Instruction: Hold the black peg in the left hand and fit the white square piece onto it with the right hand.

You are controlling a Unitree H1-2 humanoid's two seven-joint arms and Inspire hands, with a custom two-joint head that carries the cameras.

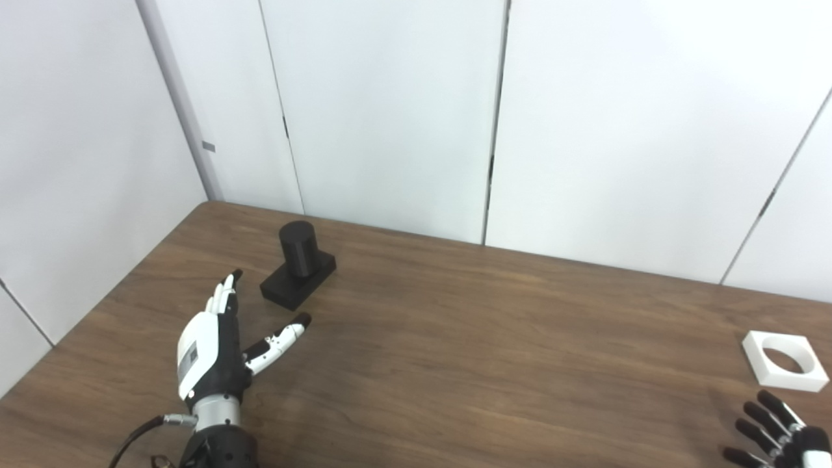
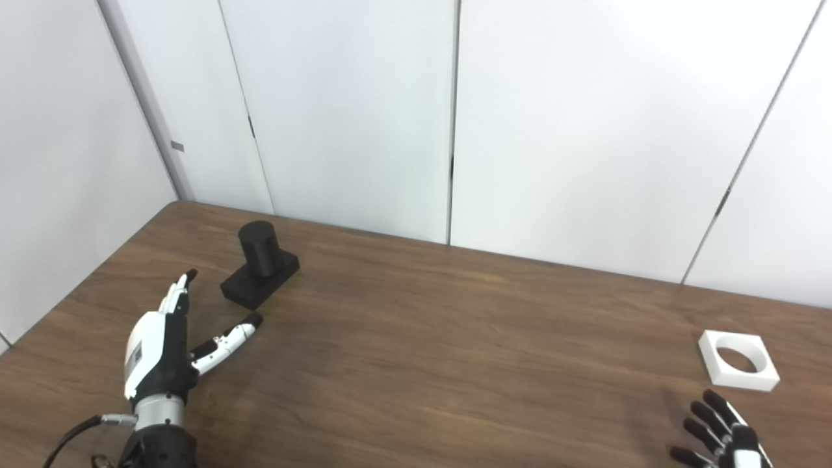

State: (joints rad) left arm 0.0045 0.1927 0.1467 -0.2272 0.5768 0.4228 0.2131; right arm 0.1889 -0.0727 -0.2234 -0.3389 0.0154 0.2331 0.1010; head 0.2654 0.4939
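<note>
while both hands waited low over the brown table (image 1: pixel 455 338), nothing had been picked up yet. the black peg (image 1: pixel 298 263) stood upright on its flat black base, at the far left part of the table, near the white wall panels (image 1: pixel 390 110). the round post pointed up, so the ring could slide down over it.

the left hand (image 1: pixel 218 344) was just in front of the peg, not touching it. its fingers (image 1: pixel 222 296) were stretched out and spread from the thumb (image 1: pixel 279 341), and it held nothing. it looked ready to reach forward and wrap around the peg's base.

the white square piece (image 2: pixel 738 359) lay flat at the far right side of the table, well apart from the peg. its round hole faced up. the right hand (image 2: pixel 718 432) was near it, at the bottom corner, with its dark fingers spread and nothing in it. part of that hand was cut off by the edge.

i think each hand sat by its own thing so each could grab without crossing over.
</note>
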